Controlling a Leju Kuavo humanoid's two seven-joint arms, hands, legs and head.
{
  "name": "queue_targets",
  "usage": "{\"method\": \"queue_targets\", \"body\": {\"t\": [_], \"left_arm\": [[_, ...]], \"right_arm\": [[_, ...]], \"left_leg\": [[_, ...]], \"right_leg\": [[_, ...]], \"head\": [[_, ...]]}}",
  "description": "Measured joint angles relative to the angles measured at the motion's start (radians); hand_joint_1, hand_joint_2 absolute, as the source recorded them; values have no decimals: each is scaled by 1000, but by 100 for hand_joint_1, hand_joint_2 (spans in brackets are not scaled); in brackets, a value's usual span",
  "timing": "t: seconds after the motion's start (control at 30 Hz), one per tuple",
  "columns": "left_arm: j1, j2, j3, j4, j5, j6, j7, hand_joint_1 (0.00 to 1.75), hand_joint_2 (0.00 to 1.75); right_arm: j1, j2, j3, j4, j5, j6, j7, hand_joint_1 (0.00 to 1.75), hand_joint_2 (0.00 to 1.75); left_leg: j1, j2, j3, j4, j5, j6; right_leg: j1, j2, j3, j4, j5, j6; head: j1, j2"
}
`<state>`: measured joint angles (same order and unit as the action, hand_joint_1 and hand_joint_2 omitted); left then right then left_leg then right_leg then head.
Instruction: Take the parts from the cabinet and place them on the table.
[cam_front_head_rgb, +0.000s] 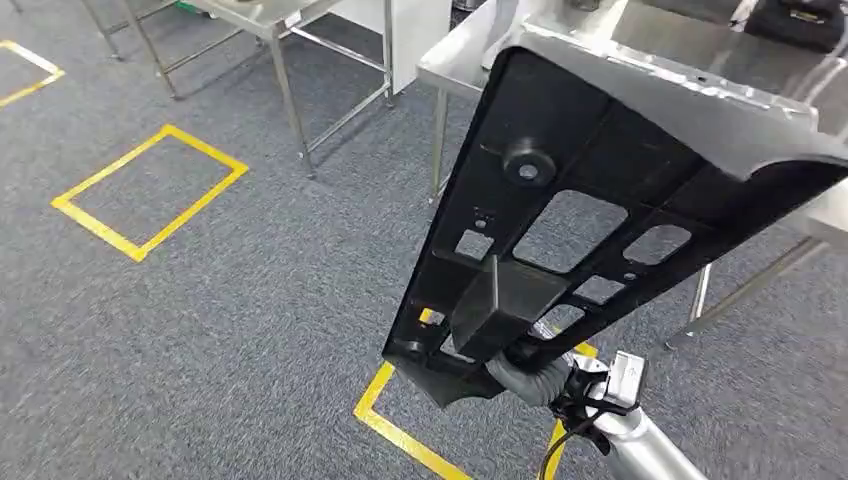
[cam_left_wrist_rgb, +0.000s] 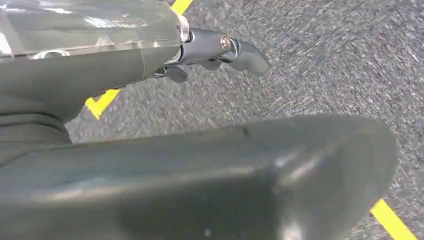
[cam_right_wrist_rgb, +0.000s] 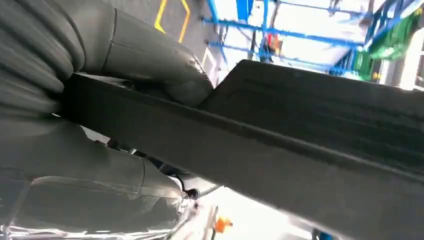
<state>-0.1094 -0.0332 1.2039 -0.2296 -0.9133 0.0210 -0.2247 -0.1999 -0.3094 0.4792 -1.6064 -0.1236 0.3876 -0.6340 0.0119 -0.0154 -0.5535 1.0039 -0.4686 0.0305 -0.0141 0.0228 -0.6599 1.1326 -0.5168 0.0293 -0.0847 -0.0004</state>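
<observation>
The right hand (cam_front_head_rgb: 527, 375) comes up from about five o'clock in the head view and has a firm hold on the lower end of a long black plastic part (cam_front_head_rgb: 590, 215). In the right wrist view the thick grey thumb (cam_right_wrist_rgb: 150, 60) presses down on one face of the part (cam_right_wrist_rgb: 310, 150) while the rest of the hand wraps it from the other side. The part is a flat panel with several cut-out windows, a round boss and a boxy block on the face turned toward me. It is carried in the air, tilted, its far end rising toward one o'clock over the edge of a steel table (cam_front_head_rgb: 640, 60). A second steel table (cam_front_head_rgb: 270, 20) stands at eleven o'clock, well apart.

The left hand (cam_left_wrist_rgb: 220, 52) hangs above grey carpet (cam_front_head_rgb: 200, 330) with its fingers loosely apart and nothing in them. Yellow tape squares (cam_front_head_rgb: 150, 190) mark the carpet, one at nine o'clock, another partly under the part near six.
</observation>
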Motion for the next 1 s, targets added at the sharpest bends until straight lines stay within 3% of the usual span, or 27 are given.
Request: {"method": "queue_targets", "body": {"t": [0.07,0.1,0.13,0.2,0.23,0.27,0.4,0.43,0.47,0.5,0.57,0.6,0.63,0.67,0.7,0.73,0.77,0.8,0.9,0.93,0.97,1.0], "left_arm": [[4,0,0,0,0,3,2,0,0],[4,0,0,0,0,3,3,0,0],[4,0,0,0,0,4,3,0,0],[1,-1,0,0,0,4,3,0,0],[0,-2,0,0,-1,4,3,0,0],[0,-3,0,0,-1,4,3,0,0],[-2,-5,0,0,-1,6,5,0,0],[-4,-5,0,0,-2,5,3,0,0],[-5,-5,0,0,-3,3,2,0,0],[-3,-7,0,0,-5,3,3,0,0],[4,-8,0,0,-5,3,2,0,0],[6,-8,0,0,-5,4,2,0,0],[7,-8,0,0,-6,5,2,0,0],[6,-8,0,0,-7,5,2,0,0],[5,-8,0,0,-7,5,2,0,0],[4,-8,0,0,-7,5,2,0,0],[4,-8,0,0,-7,5,2,0,0],[4,-8,0,0,-8,5,2,0,0],[3,-8,0,0,-8,6,3,0,0],[0,-9,0,0,-8,6,3,0,0],[-4,-10,0,0,-8,6,2,0,0],[-4,-10,0,0,-8,6,2,0,0]], "right_arm": [[2,8,-2,0,0,5,3,175,175],[4,10,-3,0,1,6,5,175,175],[4,10,-3,0,2,7,6,175,175],[3,10,-8,0,2,7,8,175,175],[1,10,-10,0,2,7,8,175,175],[-4,10,-12,0,2,8,9,175,175],[-8,11,-15,0,2,11,12,175,175],[-7,11,-15,0,2,11,12,175,175],[-10,11,-15,-2,1,11,11,175,175],[-13,11,-15,-2,2,13,11,175,175],[-12,9,-15,-1,2,15,12,175,175],[-11,9,-15,-1,2,15,13,175,175],[-10,9,-15,0,2,15,14,175,175],[-10,9,-15,0,2,15,16,175,175],[-10,9,-15,0,2,15,16,175,175],[-10,9,-15,0,2,15,16,175,175],[-10,8,-15,0,1,15,16,175,175],[-12,8,-15,0,2,15,16,175,175],[-7,9,-16,0,1,15,16,175,175],[-6,10,-16,0,1,15,16,175,175],[-4,14,-18,0,1,15,16,175,175],[-6,14,-19,0,1,15,16,175,175]], "left_leg": [[-5,25,-1,1,-2,3],[-7,36,-1,1,-2,4],[-9,46,-1,1,-3,4],[-11,65,2,1,-6,2],[-13,74,6,1,-8,-1],[-18,82,7,1,-11,-5],[-19,120,12,-2,-14,-24],[-17,99,8,7,-24,-34],[-15,51,0,37,-47,-38],[-14,33,-28,99,-85,-39],[-12,23,-102,256,-155,-45],[-12,23,-128,306,-164,-46],[-10,23,-132,306,-146,-47],[-8,22,-114,259,-107,-49],[-5,19,-82,183,-60,-50],[-1,4,-44,99,-16,-51],[6,-46,-20,39,-4,-48],[6,-56,-12,16,-13,-42],[-3,-30,-11,23,-11,-22],[2,-19,-9,13,-4,-12],[3,-10,-5,6,0,-5],[1,-1,-4,3,1,-1]], "right_leg": [[-3,-15,-75,159,-64,5],[-4,-18,-93,197,-68,5],[-4,-19,-85,183,-51,4],[-2,-32,-6,37,27,-4],[3,-63,52,-66,65,-14],[17,-116,79,-119,53,-20],[23,-69,68,-124,63,-34],[9,-60,76,-136,72,-41],[10,-51,77,-139,73,-45],[10,-43,76,-139,74,-49],[12,-21,75,-138,74,-52],[12,-9,75,-137,74,-51],[11,6,75,-135,74,-51],[10,18,76,-133,73,-50],[9,30,76,-130,72,-48],[8,42,77,-125,69,-43],[6,50,72,-120,67,-39],[11,64,64,-106,64,-31],[2,90,57,-117,73,-10],[4,98,56,-117,74,-4],[3,55,50,-98,58,-5],[5,12,22,-41,23,-2]], "head": [[0,0],[0,0],[0,0],[0,0],[0,0],[0,0],[0,0],[0,0],[0,0],[0,0],[0,0],[0,0],[0,0],[0,0],[0,0],[0,0],[0,0],[0,0],[0,0],[0,0],[0,0],[0,0]]}}
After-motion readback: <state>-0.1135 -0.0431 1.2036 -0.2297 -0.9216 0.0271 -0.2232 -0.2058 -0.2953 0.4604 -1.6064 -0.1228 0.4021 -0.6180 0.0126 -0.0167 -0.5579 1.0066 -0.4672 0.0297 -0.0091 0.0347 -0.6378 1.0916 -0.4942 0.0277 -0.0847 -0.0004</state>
